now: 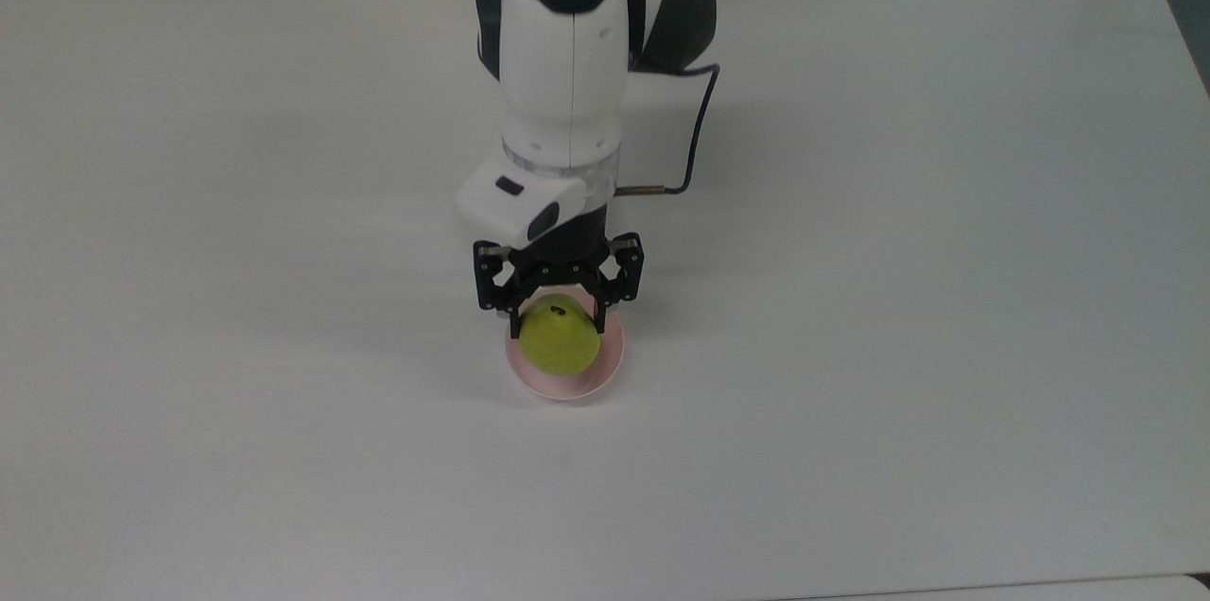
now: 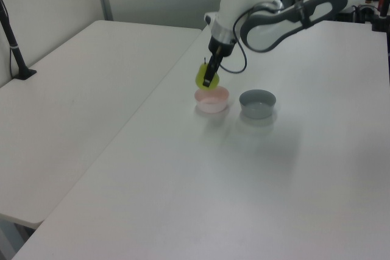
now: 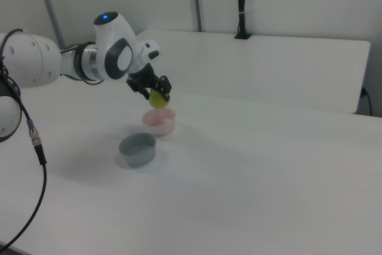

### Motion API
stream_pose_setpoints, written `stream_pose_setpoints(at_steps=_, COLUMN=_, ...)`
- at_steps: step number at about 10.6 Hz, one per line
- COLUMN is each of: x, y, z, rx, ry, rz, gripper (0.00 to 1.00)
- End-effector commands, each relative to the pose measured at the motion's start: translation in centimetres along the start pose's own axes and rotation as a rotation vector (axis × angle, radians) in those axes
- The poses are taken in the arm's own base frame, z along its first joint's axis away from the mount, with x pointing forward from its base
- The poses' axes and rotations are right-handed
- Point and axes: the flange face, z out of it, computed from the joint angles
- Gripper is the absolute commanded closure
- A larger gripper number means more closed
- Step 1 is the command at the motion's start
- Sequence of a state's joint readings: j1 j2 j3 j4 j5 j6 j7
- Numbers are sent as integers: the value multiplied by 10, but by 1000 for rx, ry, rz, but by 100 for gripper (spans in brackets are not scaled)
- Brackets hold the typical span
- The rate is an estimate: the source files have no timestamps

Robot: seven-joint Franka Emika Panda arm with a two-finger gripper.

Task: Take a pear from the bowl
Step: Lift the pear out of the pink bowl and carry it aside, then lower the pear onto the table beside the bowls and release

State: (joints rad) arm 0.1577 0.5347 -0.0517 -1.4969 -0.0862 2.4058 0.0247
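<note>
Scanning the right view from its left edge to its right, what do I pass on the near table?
Grey bowl → pink bowl, with the pear held in the gripper directly above it, clear of the rim → bare white table.

From the top view we look steeply down; left and right views face across from opposite sides, sharing the bowl [image 1: 564,372] [image 2: 211,99] [image 3: 159,122].

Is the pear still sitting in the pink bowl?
Apart. In the left view the pear, held in the hand, hangs above the bowl with a gap.
</note>
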Motion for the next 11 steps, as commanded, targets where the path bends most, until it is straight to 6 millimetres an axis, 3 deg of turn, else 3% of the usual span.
stream_pose_setpoints(at_steps=1, x=6, y=9, z=-49, rx=-7, ry=-9, rz=58, gripper=54)
stream_pose_setpoints(at_steps=2, x=8, y=17, z=-54, rx=-15, ry=-14, rz=69, gripper=54)
stream_pose_setpoints(at_steps=4, x=4, y=62, z=-48, rx=-43, ry=-19, rz=112, gripper=54)
stream_pose_setpoints(at_steps=5, x=-1, y=93, z=-41, rx=-64, ry=-22, rz=141, gripper=54)
stream_pose_setpoints(at_steps=7, x=-8, y=134, z=-20, rx=-88, ry=2, rz=181, gripper=53)
stream_pose_setpoints(at_steps=9, x=-17, y=157, z=9, rx=-101, ry=7, rz=197, gripper=53)
stream_pose_setpoints(at_steps=11, x=-25, y=165, z=32, rx=-114, ry=-3, rz=193, gripper=52)
